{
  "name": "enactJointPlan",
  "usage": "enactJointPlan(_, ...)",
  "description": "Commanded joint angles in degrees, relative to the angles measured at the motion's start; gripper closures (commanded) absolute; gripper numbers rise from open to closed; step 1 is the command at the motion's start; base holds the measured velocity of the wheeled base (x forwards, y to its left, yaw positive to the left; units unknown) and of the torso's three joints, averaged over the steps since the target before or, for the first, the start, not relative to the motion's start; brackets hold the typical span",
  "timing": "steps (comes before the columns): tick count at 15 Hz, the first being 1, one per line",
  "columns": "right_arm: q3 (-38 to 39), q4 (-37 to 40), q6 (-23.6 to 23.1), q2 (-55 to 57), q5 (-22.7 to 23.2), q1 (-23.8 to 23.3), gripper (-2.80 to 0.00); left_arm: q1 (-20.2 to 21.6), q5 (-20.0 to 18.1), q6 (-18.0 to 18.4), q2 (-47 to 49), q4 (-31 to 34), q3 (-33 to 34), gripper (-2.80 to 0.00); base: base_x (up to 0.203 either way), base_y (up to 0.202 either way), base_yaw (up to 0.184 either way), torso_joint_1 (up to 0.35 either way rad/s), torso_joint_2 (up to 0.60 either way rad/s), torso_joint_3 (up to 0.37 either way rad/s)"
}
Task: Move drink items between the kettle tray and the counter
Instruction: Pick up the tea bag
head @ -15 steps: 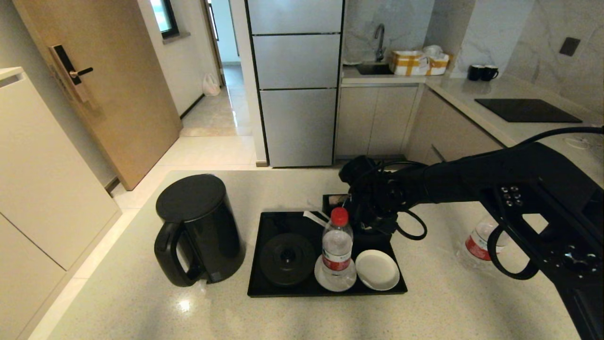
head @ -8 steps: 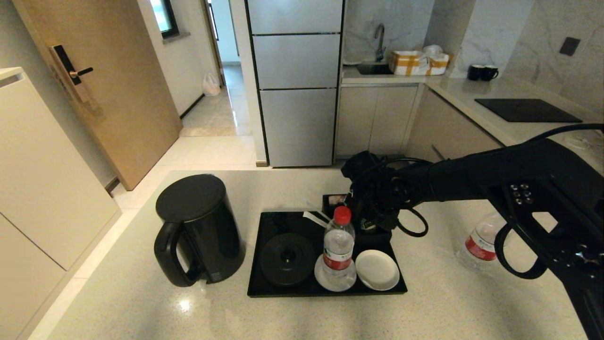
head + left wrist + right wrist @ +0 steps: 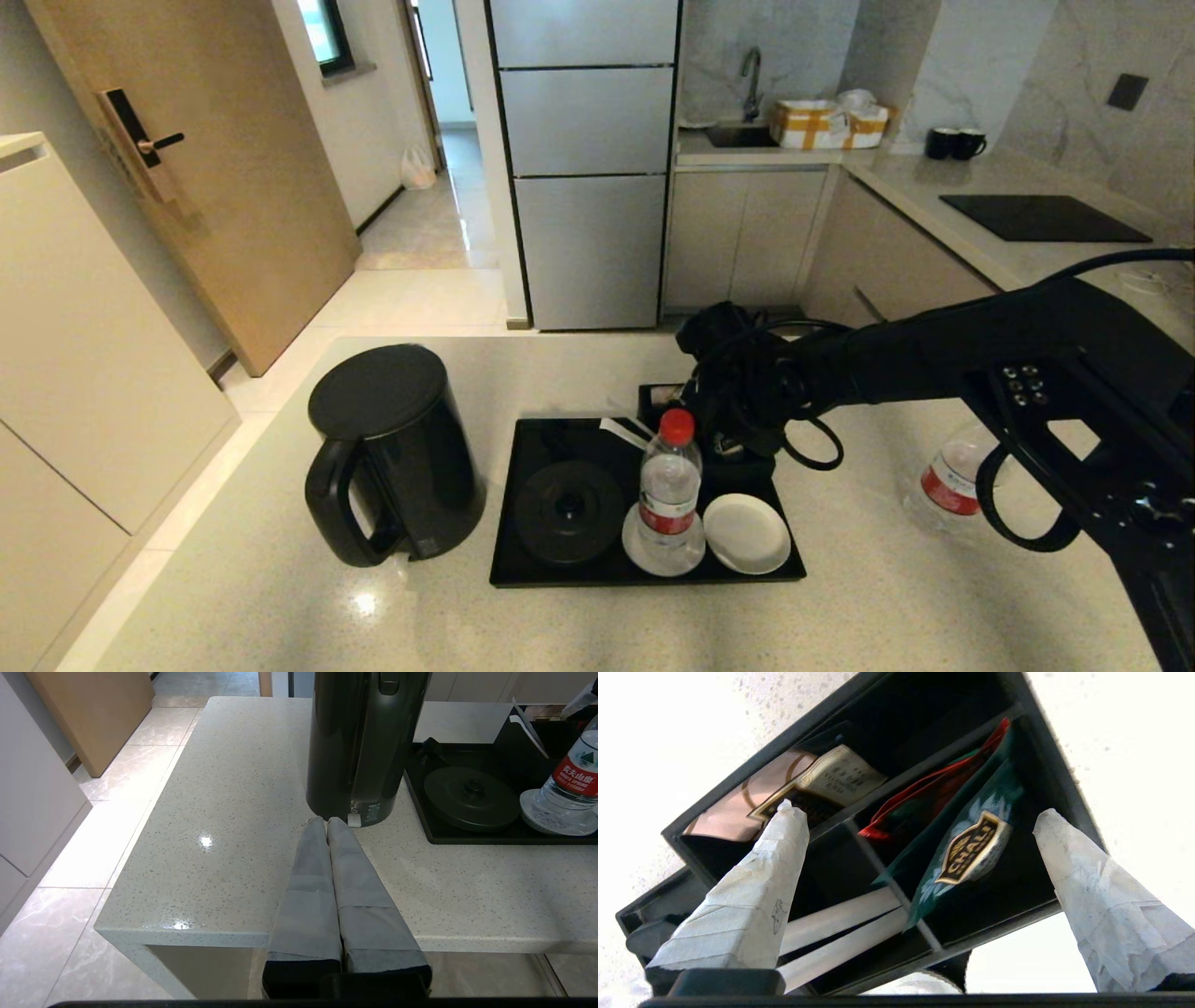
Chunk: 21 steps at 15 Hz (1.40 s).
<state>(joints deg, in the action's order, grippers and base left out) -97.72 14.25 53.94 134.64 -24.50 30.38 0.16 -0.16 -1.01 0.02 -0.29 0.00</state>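
The right end effector (image 3: 915,812), tips spread wide, hovers over the box (image 3: 1045,751), the sachet (image 3: 971,851) lying between them, long axis running one-to-seven o'clock.

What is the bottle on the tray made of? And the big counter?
The bottle looks like thin clear plastic: you can see through it, and it has a red cap. The counter looks like polished stone, pale and speckled, shiny where light reflects. The tray looks matte black, perhaps plastic.
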Motion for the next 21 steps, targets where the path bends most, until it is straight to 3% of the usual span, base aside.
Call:
enactJointPlan(1, 0.0, 0.2, 0.4, -1.0, -0.2, -0.5, -2.8, 0.0, 0.0, 0.0, 0.0, -0.1, 0.0, 0.0, 0.0, 0.0, 0.0, 0.0, 0.0, 0.0)
enactJointPlan(12, 6.9, -0.1, 2.2, -5.0, -2.1, -1.0, -2.8, 0.0, 0.0, 0.0, 0.0, -0.1, 0.0, 0.0, 0.0, 0.0, 0.0, 0.0, 0.0, 0.0)
enactJointPlan(16, 9.9, -5.5, 1.6, -5.7, -2.0, -0.7, -2.8, 0.0, 0.0, 0.0, 0.0, -0.1, 0.0, 0.0, 0.0, 0.0, 0.0, 0.0, 0.0, 0.0)
enactJointPlan(21, 12.6, -5.6, 1.8, -7.2, -2.2, 0.9, -2.8, 0.0, 0.0, 0.0, 0.0, -0.1, 0.0, 0.0, 0.0, 0.0, 0.0, 0.0, 0.0, 0.0)
